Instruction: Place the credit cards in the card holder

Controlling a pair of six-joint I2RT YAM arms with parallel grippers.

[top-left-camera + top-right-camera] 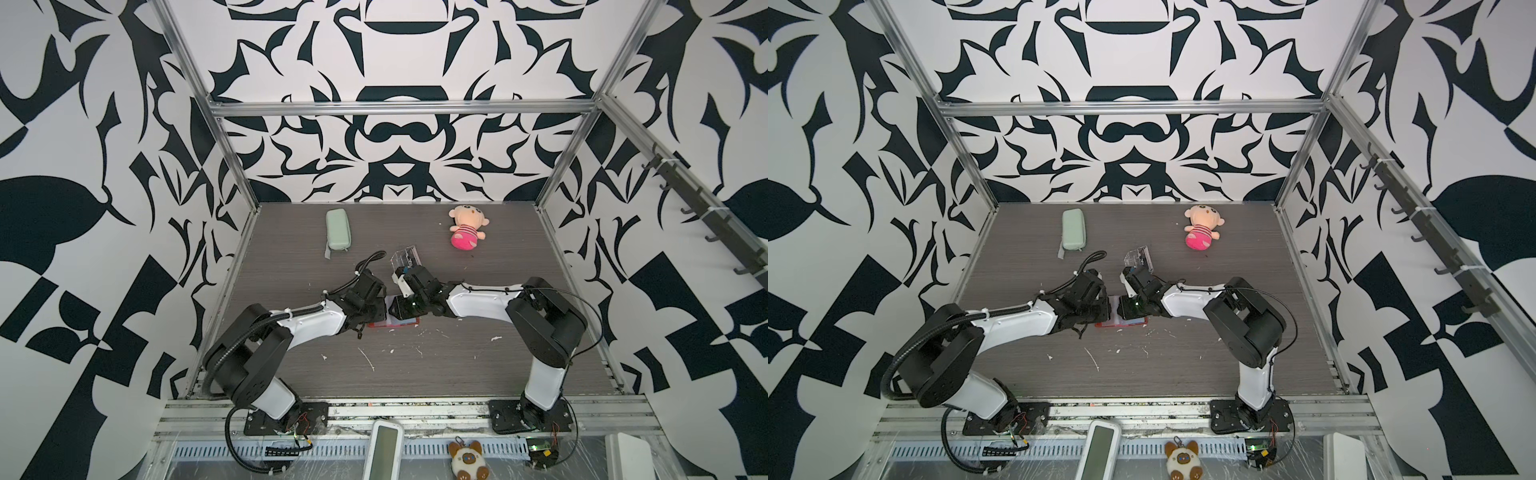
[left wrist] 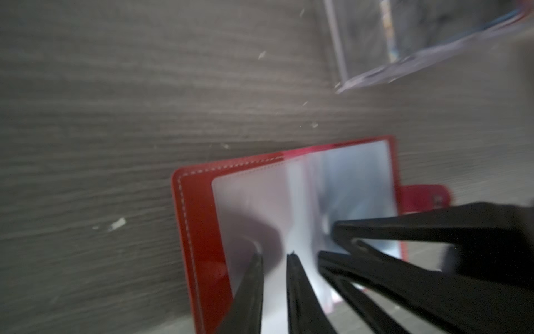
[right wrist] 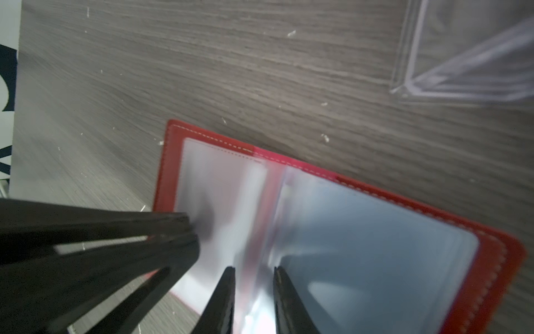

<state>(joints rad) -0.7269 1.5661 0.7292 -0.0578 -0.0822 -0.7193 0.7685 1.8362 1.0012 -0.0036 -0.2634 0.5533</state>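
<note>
Centrally, the card holder is seen lying open and flat on the table, just in front of the clear box, with its red cover underneath and its clear sleeve pages facing up. It is reached from both sides.

The left gripper is set tips-down on the sleeve page at its own side, the fingertips parted by a narrow gap only. Whether a page is pinched there cannot be told.

The right gripper is placed over the spine, where the middle pages rise between its fingertips. Whether it is grasping them or merely straddling them cannot be told either.

A blue-grey surface is seen under the sleeve on the right arm's side (card or reflection, it cannot be settled).

The credit cards are made out only as blurred coloured edges inside the clear box.
</note>
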